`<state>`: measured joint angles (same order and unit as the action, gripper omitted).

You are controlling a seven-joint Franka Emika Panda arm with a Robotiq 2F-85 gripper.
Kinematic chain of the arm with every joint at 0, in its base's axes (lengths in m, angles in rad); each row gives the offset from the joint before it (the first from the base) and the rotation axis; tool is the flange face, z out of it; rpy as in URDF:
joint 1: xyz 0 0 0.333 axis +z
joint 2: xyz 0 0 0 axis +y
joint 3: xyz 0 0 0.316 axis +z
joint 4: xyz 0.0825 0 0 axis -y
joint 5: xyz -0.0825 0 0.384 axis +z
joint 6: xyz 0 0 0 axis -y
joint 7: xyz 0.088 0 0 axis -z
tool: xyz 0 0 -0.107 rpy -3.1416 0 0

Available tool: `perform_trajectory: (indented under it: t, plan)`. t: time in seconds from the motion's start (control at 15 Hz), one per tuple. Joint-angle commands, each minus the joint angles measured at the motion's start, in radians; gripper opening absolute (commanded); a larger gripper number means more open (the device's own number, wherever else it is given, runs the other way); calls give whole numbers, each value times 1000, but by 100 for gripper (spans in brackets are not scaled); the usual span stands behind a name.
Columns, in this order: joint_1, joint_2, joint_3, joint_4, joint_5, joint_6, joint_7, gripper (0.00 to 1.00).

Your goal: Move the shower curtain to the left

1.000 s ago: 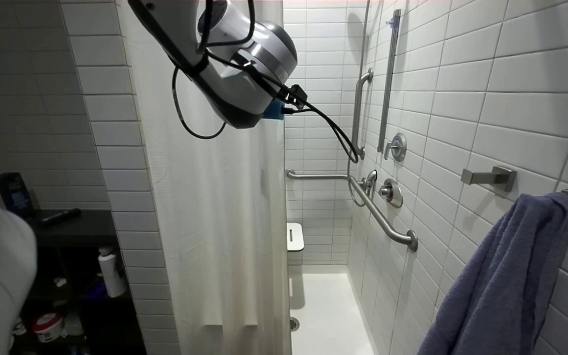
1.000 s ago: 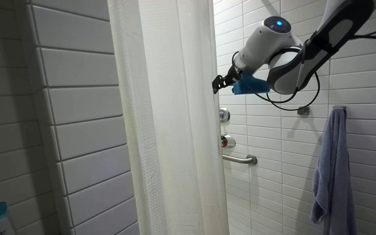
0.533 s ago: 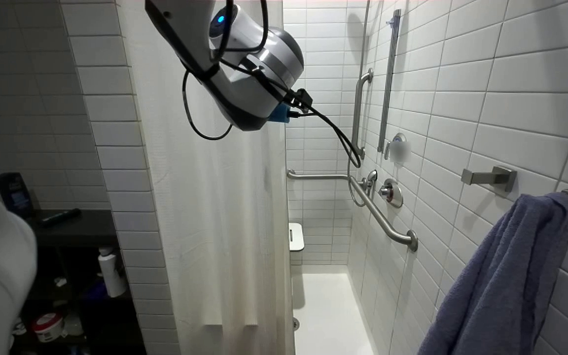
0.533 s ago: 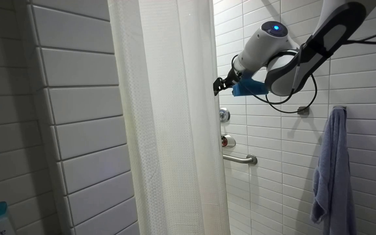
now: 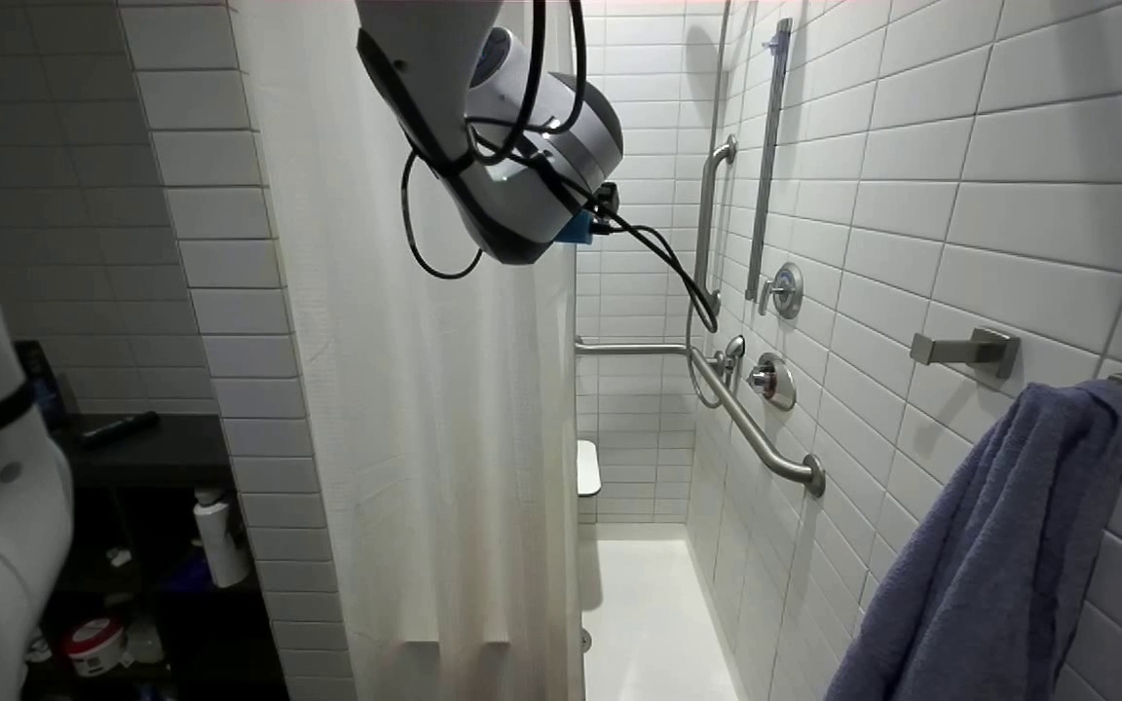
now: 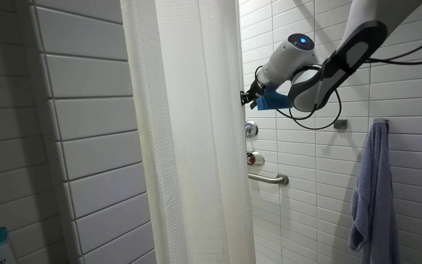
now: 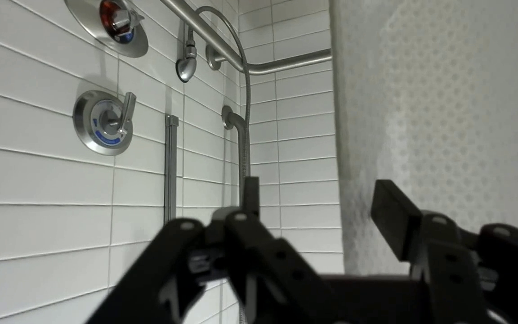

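Fingers (image 7: pixel 394 218) spread well apart, the gripper (image 7: pixel 322 204) stands at the free edge of the curtain (image 5: pixel 444 389) with hold of nothing; in the wrist view that edge runs between the fingers, but whether cloth touches either of them cannot be told. Long vertical folds fill the curtain from top to bottom of both exterior views, its other edge just beside the tiled pillar (image 5: pixel 249 355) on its left. The arm (image 6: pixel 288 58) extends from the curtain's right in an exterior view, a blue part (image 6: pixel 273 101) on it near the free edge. Cables (image 5: pixel 537 39) loop in front of the curtain's upper part and droop past that edge. Open room shows right of the curtain, between its free edge and the tiled wall (image 5: pixel 912 234): a strip of shower floor (image 5: pixel 658 594), the drain (image 5: pixel 586 640) and the seat (image 5: pixel 587 467) both partly hidden by the curtain. Along that wall, to the curtain's right, runs the grab bar (image 5: pixel 748 426), turning across the back; in the wrist view the curtain's edge cuts it off. Well apart from the curtain, farther right, hangs a towel (image 5: pixel 999 545). Left of the curtain, past the pillar, stands a dark shelf (image 5: pixel 152 467).
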<state>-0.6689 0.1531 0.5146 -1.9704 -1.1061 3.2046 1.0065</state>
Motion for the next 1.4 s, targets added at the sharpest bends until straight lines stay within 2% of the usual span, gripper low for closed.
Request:
perform_trajectory:
  t: [0.0,0.07,0.13,0.2,0.33,0.67,0.93,1.0,1.07,1.2,1.33]
  plan:
    - [187,-7,-167,-22,188,65,-170,36]
    - [217,-14,-188,-42,248,84,-208,27]
    - [89,-1,-46,-29,169,72,-146,21]
    - [115,-18,-55,-56,197,88,-174,14]
    - [103,-39,-14,-89,187,116,-169,1]
    - [93,-114,95,-196,118,203,-130,0]
    - [117,-186,149,-255,-31,280,-54,1]
    - [130,-187,171,-235,-76,259,-25,0]
    - [142,-215,174,-246,-99,261,-12,22]
    - [162,-252,183,-247,-129,258,21,29]
    - [172,-308,180,-254,-105,255,20,42]
